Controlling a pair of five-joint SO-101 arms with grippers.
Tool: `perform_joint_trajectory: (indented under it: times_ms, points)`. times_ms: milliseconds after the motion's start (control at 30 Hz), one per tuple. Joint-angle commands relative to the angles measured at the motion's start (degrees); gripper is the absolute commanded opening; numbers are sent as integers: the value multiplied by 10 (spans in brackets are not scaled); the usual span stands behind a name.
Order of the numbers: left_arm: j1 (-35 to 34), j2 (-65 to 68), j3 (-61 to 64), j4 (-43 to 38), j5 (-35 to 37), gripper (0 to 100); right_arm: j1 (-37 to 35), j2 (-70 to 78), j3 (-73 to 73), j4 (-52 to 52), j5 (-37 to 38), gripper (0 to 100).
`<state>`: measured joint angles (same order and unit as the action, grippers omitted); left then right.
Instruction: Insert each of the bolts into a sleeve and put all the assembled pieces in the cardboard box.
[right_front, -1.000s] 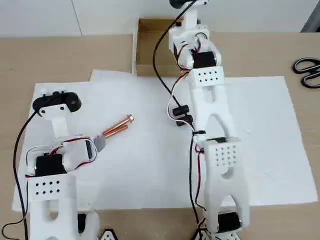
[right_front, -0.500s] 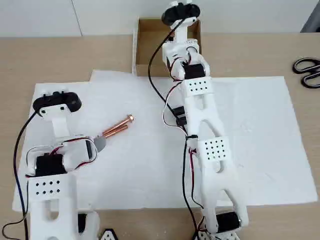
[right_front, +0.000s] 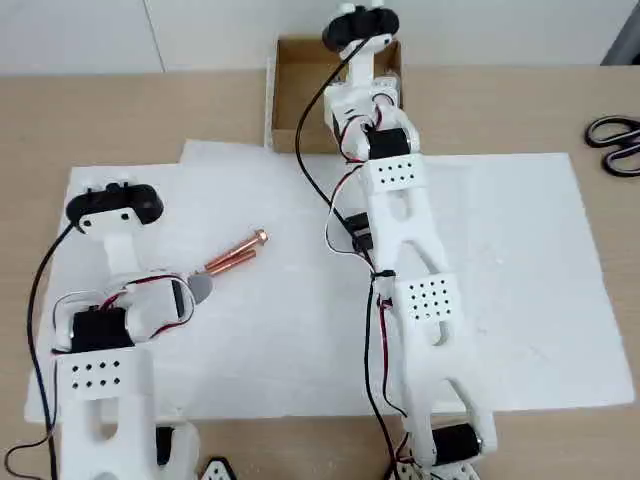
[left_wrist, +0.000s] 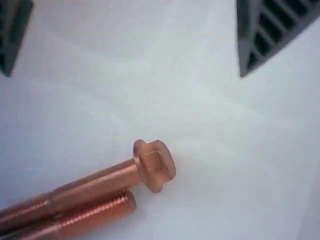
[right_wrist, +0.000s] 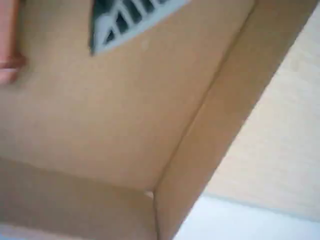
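Copper stands out on the white foam (right_front: 500, 250). A bolt (left_wrist: 150, 167) with a flanged hex head lies there, touching a second piece (left_wrist: 95, 210) that shows a threaded end. Whether either sits in a sleeve I cannot tell. Both lie just in front of the left hand (left_wrist: 125, 75), whose fingers stand wide apart around nothing, and that arm has not stirred.

Over the last second the right arm (right_front: 400, 200) has drawn back a little and swung across to the box (right_front: 290, 90), then all but halted. The right hand (right_front: 362, 55) now hangs over the box floor. One grey finger (right_wrist: 130, 20) shows, with a copper end (right_wrist: 7, 55) near it. I cannot tell whether the hand is apart, together or gripping. It looks like a delivery, with the pair on the foam left to do.
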<state>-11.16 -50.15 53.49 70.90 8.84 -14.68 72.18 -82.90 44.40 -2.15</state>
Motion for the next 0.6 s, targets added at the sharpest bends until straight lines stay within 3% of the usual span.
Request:
perform_joint_trajectory:
  times_ms: [0,367,567]
  points:
    - [-2,-11,-2,-1,-4,273,5,-38,-62,52,9,313]
    - [-2,-11,-3,-1,-4,273,5,-190,-86,383,-3,313]
    - [-2,-11,-4,-2,-4,273,7,-238,-85,508,-3,313]
